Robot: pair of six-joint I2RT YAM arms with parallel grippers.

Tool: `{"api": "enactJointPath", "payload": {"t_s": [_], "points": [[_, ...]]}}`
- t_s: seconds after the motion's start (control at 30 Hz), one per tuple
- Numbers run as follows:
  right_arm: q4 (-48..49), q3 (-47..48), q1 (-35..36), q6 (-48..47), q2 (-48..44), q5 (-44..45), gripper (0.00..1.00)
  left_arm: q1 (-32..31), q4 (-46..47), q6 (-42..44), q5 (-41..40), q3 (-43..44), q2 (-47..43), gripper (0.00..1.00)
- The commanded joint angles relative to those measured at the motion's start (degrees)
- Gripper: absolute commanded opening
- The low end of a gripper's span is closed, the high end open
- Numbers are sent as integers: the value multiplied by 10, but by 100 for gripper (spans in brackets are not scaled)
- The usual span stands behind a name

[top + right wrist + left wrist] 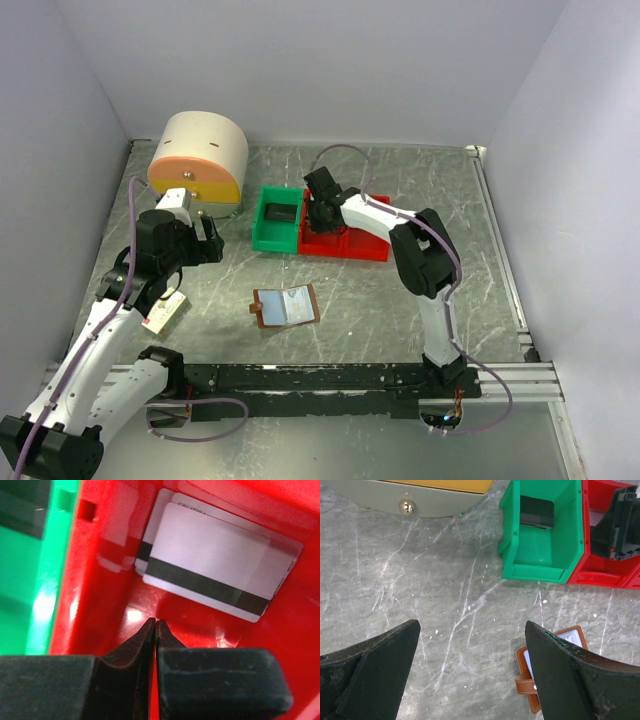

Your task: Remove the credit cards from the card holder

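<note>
The right gripper (155,625) sits low inside the red bin (100,580), jaws pressed together on nothing. Two white magnetic-stripe cards (210,570) lie flat just beyond its tips. If it rises carelessly, I'd say it could catch the bin wall and tip those cards back out.

The left gripper (471,627) hangs spread wide over the marble table (395,580), to the left of the card holder (287,305). A drop or sweep rightward could shove it. The holder lies opened flat near the table's middle, nearer than the bins. It has a brown leather rim, pale-blue panels and a small tab on its left. I can't tell whether any card remains inside.
</note>
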Motion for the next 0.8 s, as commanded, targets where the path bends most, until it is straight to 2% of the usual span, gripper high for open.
{"api": "enactJointPath", "payload": {"t_s": [0.0,0.27,0.77], "points": [[-32,39,1,29,30,52,4,4,11,9,7,8,-4,98],[-7,43,1,32,40,101,4,4,12,9,9,8,-2,98],[3,76,0,42,65,105,5,4,12,10,10,8,-3,98]]}}
